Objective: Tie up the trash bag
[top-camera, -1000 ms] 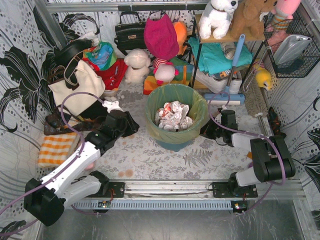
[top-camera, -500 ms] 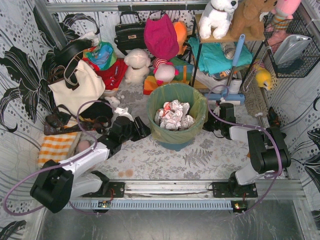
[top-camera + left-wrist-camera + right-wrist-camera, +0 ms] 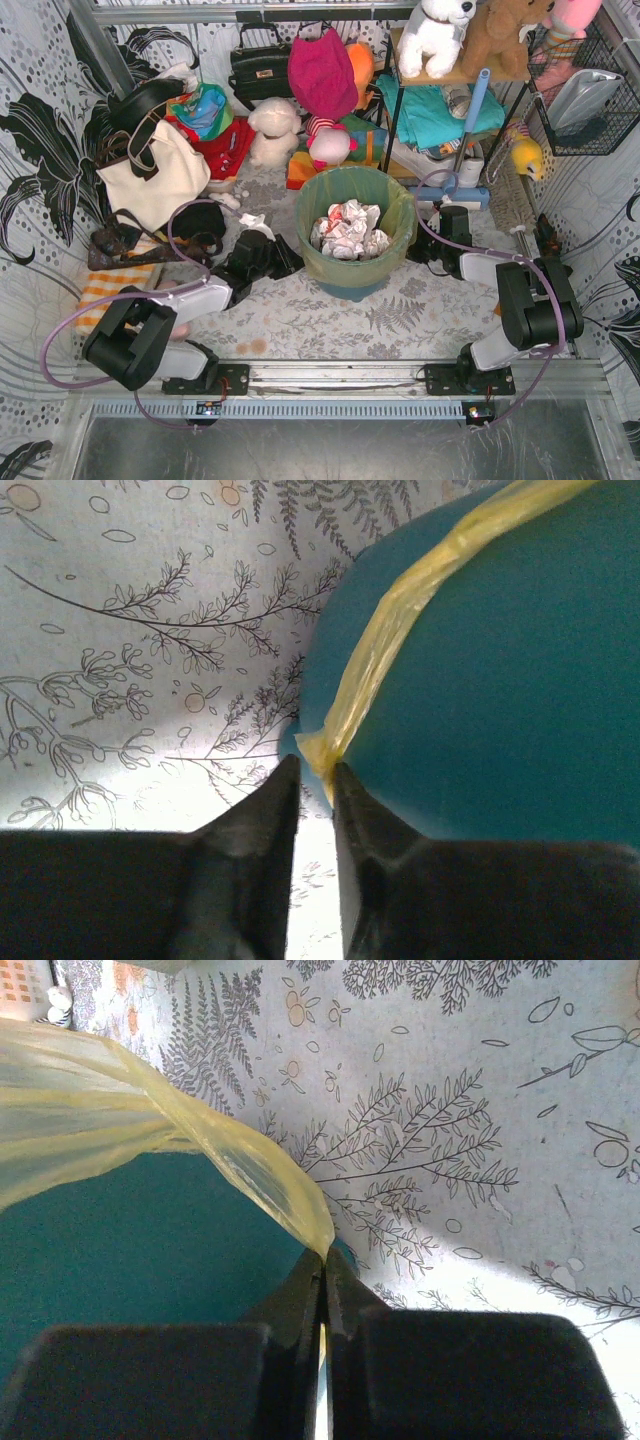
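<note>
Horizontally, both arms (image 3: 190, 295) flank the trash bag (image 3: 398, 222)

You have the bin (image 3: 350, 292) standing in the middle of the table (image 3: 330, 320). The trash bag (image 3: 400, 215) lines it and folds out over its rim, with crumpled paper (image 3: 347, 230) inside. The left gripper (image 3: 283, 262) is at the bin's left side and the right gripper (image 3: 422, 255) at its right. The tote bag (image 3: 150, 180) sits behind and to your left, with a folded towel (image 3: 110, 292) in front of it. A plush toy (image 3: 272, 130) lies behind the bin. The shelf rack (image 3: 395, 110) stands behind and to the right.
</note>
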Controlling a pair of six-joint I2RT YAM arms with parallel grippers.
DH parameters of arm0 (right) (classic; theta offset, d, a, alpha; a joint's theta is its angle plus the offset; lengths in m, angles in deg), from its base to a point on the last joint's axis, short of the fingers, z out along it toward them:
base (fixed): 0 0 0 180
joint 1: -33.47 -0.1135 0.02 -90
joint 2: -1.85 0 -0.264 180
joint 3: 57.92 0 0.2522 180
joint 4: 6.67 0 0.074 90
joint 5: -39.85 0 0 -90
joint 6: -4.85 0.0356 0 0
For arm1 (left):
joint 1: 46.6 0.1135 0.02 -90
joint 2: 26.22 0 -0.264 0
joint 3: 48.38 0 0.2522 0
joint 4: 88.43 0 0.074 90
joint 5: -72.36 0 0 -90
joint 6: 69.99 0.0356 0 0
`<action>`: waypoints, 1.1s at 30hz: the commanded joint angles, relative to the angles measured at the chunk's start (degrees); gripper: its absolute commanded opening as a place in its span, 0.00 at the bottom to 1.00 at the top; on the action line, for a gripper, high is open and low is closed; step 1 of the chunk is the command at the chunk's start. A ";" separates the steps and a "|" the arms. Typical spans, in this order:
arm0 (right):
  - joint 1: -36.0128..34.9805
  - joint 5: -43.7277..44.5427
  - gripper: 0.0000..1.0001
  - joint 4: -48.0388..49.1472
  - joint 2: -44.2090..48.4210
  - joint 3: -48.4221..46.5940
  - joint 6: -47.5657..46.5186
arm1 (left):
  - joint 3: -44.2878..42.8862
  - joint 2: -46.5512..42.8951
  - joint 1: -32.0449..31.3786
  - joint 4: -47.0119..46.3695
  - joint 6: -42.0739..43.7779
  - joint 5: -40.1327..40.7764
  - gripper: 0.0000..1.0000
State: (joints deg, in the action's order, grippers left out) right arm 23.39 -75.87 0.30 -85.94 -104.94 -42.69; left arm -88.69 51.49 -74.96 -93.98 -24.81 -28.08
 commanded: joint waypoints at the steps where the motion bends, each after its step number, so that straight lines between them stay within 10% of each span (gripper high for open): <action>1: 0.16 0.58 0.00 -1.02 1.96 -1.42 -0.09 | -1.72 1.64 0.55 -3.74 1.10 -0.17 0.07; 15: 0.23 3.39 0.00 -6.06 7.98 -0.12 -2.20 | -8.56 -13.17 0.60 25.19 7.01 15.57 0.00; 33: 0.20 1.15 0.00 -7.14 13.03 2.54 -1.68 | -11.48 -12.60 0.59 38.03 10.11 21.30 0.00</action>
State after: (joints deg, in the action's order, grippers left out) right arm 23.39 -73.33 -6.61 -74.86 -104.07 -43.65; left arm -99.33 39.12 -74.68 -59.31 -16.07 -9.68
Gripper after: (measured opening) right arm 0.004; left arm 0.008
